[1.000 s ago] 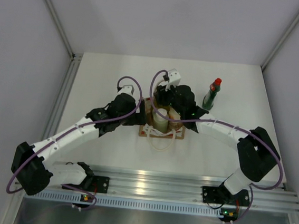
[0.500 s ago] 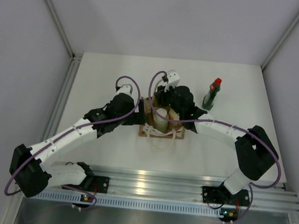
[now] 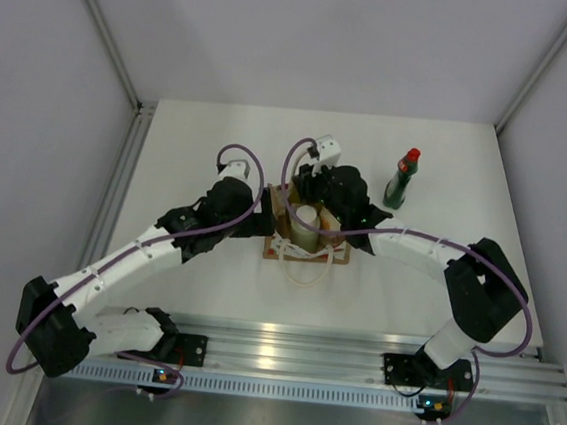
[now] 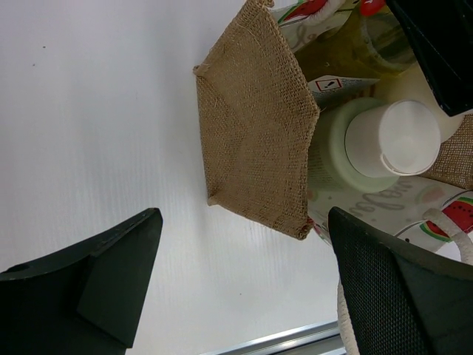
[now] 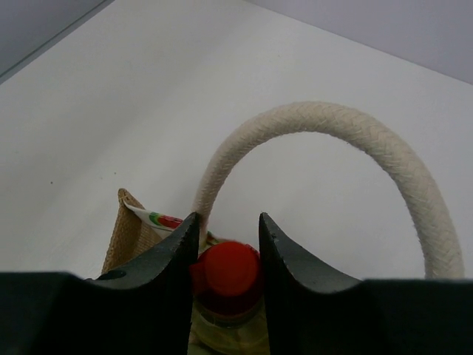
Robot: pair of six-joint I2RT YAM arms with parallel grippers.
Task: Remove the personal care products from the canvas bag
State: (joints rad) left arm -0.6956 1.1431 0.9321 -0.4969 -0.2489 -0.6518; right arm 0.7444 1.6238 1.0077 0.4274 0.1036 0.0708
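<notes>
Worktop [image 3: 200,144]: the canvas bag [image 3: 305,247] sits at centre. The dark green bottle [image 3: 401,181] stands apart at the bag's 2 o'clock. I note the pale green bottle [image 4: 369,144] upright inside the bag. A rope handle [image 5: 332,140] arches just behind the yellow bottle [image 5: 225,325]. The right arm [image 3: 431,249] reaches in from 3 o'clock, jaws closed on that bottle's red cap [image 5: 225,270]. The left arm [image 3: 139,249] enters from 8 o'clock, jaws spread wide over the bag's 9 o'clock end, gripping nothing.

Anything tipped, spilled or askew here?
Nothing stands out: the canvas bag sits upright, the dark green bottle stands upright beside it, and the right gripper is closed on the yellow bottle at its red cap.
</notes>
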